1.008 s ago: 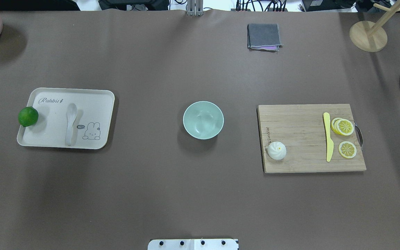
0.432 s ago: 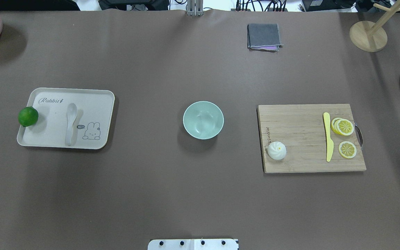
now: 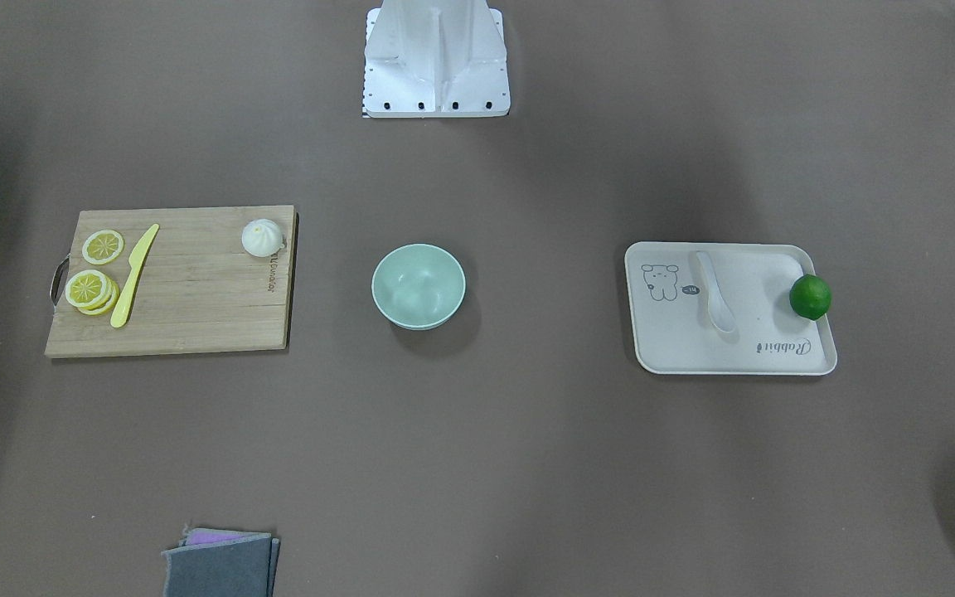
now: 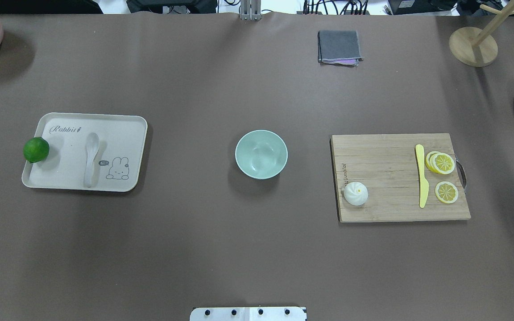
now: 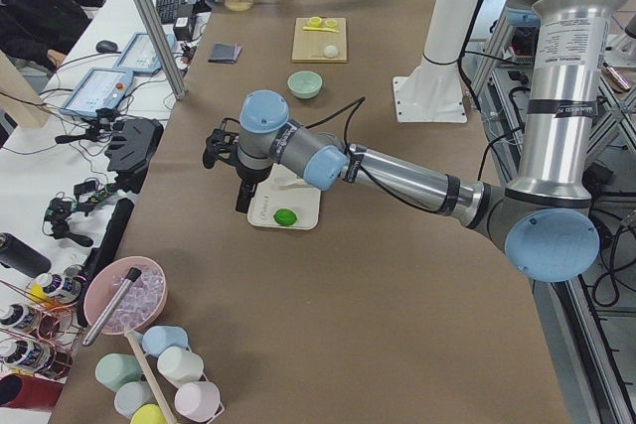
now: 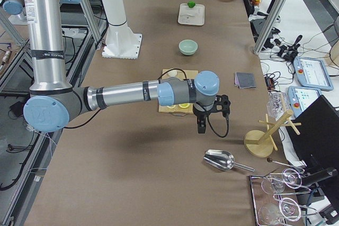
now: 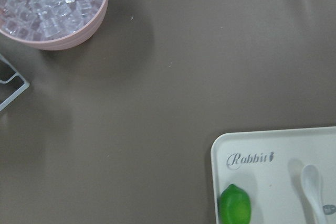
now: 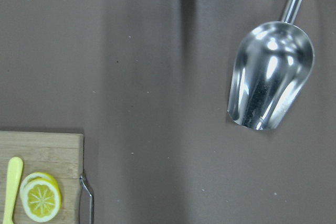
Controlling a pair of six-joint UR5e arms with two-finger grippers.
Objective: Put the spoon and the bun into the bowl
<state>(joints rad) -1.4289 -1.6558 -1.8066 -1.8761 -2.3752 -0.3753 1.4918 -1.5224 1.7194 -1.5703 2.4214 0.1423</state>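
The spoon is small, white and glossy. It lies flat along the middle of a cream tray on the robot's left, its deep oval scoop pointing away from the robot and its short handle pointing back toward it. The bun is round and white, and sits upright with its pleated top up (a tiny yellow dot marks the crown). It is on a wooden cutting board on the robot's right, close to the board's near corner on the bowl's side. The bowl is pale mint green and smooth. It stands upright and empty between tray and board, well apart from both.
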